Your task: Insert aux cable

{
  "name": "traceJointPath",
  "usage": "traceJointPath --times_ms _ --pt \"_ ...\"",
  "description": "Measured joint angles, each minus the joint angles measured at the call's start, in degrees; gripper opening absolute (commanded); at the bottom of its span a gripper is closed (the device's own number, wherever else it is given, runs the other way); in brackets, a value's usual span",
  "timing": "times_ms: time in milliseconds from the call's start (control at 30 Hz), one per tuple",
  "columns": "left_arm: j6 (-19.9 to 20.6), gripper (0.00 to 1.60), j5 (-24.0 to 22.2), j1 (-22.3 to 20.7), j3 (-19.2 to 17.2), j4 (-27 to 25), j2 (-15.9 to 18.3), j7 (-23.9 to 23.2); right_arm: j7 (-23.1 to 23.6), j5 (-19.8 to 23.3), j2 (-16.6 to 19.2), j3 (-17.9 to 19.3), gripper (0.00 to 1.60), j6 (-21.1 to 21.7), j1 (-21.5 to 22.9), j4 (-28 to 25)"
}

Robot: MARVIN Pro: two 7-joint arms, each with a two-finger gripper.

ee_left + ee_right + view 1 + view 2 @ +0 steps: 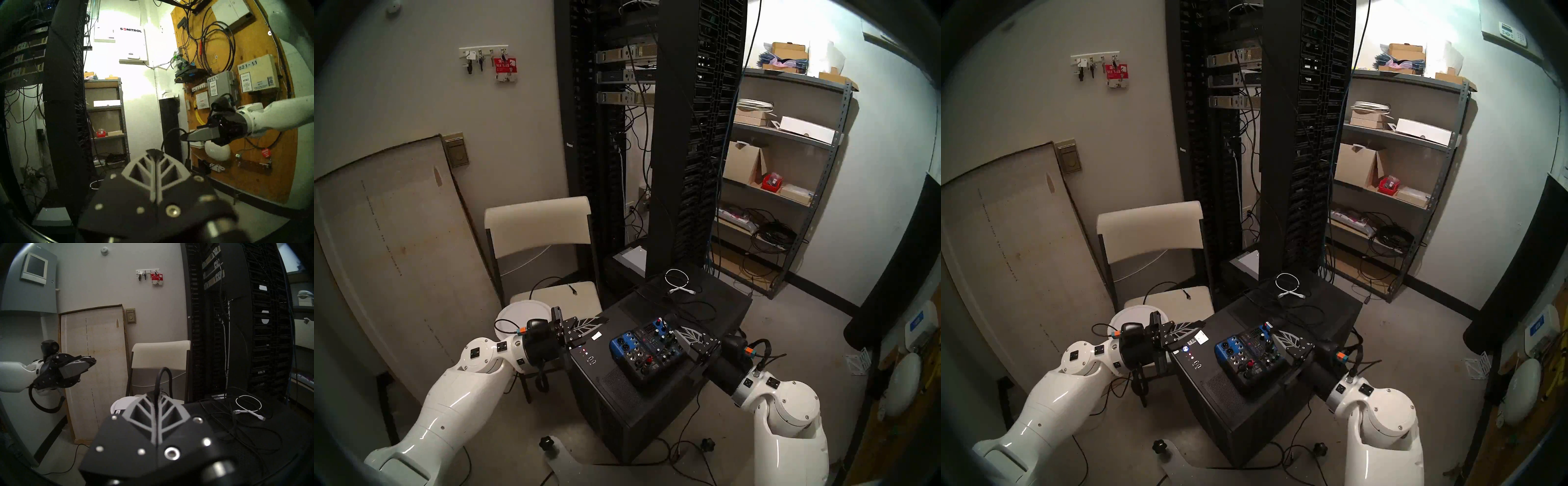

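The left gripper (600,320), fingers pressed together on nothing, hovers level over the left edge of the black computer tower case (714,309). On the case sits a small blue-and-black audio mixer (648,351). At its right the right gripper (155,394) is clamped on the thin black aux cable (165,372), which loops out past its fingertips; the plug is hidden.

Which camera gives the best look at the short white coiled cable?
Right wrist view: the white cable lies close, loop and both plugs clear. Both head views show it small on the black case; left wrist catches only a white sliver, at most.
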Motion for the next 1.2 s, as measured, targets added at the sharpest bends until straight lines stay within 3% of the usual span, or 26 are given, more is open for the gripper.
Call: traceJointPath --times_ms 300,667,1200 --pt "10.8 0.00 -5.9 5.4 -0.6 -7.8 3.6 6.3 -0.8 0.3 -0.1 0.0 0.00 0.0 -0.2 -0.5" --pt "22.4 0.00 -6.4 9.0 0.8 -14.4 7.6 17.4 -1.1 0.7 -0.2 0.2 0.00 -0.1 -0.7 -1.2" --pt "22.6 0.00 -1.2 7.6 3.1 -11.6 8.0 19.7 -0.4 1.0 -0.4 0.8 0.00 -0.1 -1.1 -1.4"
